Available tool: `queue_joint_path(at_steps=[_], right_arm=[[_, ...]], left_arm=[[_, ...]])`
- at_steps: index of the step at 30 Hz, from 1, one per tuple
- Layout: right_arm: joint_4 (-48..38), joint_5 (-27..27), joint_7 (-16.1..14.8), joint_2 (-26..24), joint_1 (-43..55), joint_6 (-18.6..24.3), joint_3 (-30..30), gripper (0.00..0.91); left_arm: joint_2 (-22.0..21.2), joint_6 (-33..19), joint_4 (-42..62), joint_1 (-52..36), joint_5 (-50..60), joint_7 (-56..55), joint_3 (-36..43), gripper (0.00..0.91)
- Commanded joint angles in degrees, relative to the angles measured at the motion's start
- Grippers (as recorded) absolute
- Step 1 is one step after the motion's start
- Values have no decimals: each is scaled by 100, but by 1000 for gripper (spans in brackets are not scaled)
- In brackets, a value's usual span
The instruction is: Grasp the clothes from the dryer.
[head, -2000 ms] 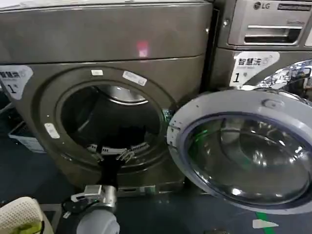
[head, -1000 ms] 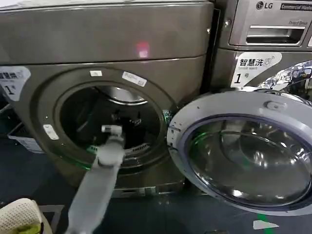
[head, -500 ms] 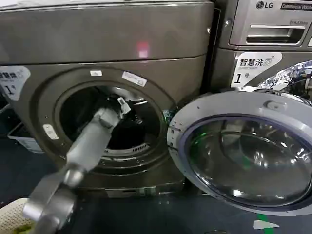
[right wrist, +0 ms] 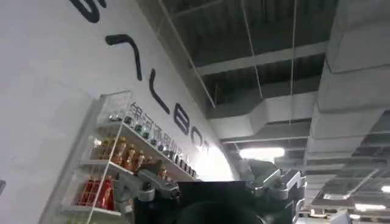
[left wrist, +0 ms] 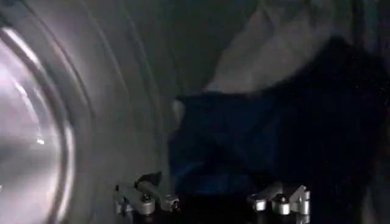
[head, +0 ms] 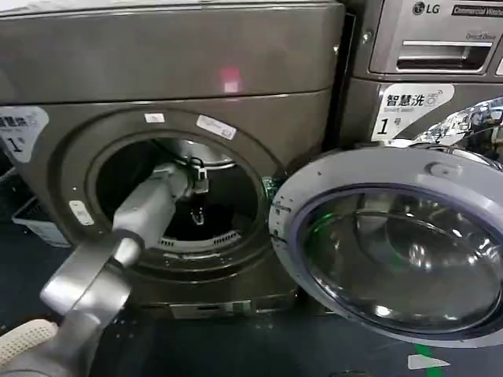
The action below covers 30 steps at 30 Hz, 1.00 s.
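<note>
Dryer (head: 181,71) fills most of what I see from my head: a big bronze-grey front-loader with a red light on its upper panel and a white "1" sticker (head: 21,129) at its left edge. Its grey-rimmed glass door (head: 397,247) hangs swung open to the right, in front of the silver LG machine (head: 428,47). My left arm (head: 118,251) rises from the lower left and runs through the round mouth into the drum (left wrist: 55,115), so my left claw (head: 196,184) sits inside, near the upper middle of the opening. From the left wrist I see its two fingertips (left wrist: 143,199) standing well apart, open with nothing between them. Just beyond them lie the clothes (left wrist: 244,146), a limp dark navy heap against the curved metal wall of the drum, spread broadly across the gap between my fingers. It is crumpled, so I cannot tell which way its long axis runs. My right claw (right wrist: 213,192) is raised away from the machines, aimed at a white wall with shelves of bottles (right wrist: 116,170), and it is open and empty.
</note>
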Motion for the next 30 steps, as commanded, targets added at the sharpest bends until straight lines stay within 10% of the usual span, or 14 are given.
queue_joint_path(at_steps=[1, 3, 5, 7, 18, 30], right_arm=[[12, -3, 6, 1, 3, 3, 2, 907], [6, -8, 10, 1, 6, 2, -4, 907], [5, -19, 15, 10, 16, 3, -27, 907], [15, -24, 18, 25, 32, 5, -53, 907], [71, -59, 34, 90, 113, 2, -209, 907], [171, -142, 60, 210, 263, 23, -436, 907]], left_arm=[[-187, -150, 685, -149, 203, 539, 332, 907], [-210, -151, 679, -118, 166, 540, 280, 887], [-243, -159, 671, -111, 130, 506, 209, 125], [-262, -176, 618, -123, 50, 431, 190, 0], [-175, -213, 223, -63, 15, 131, -174, 0], [179, 454, -1611, 1381, -321, -1812, -2237, 0]])
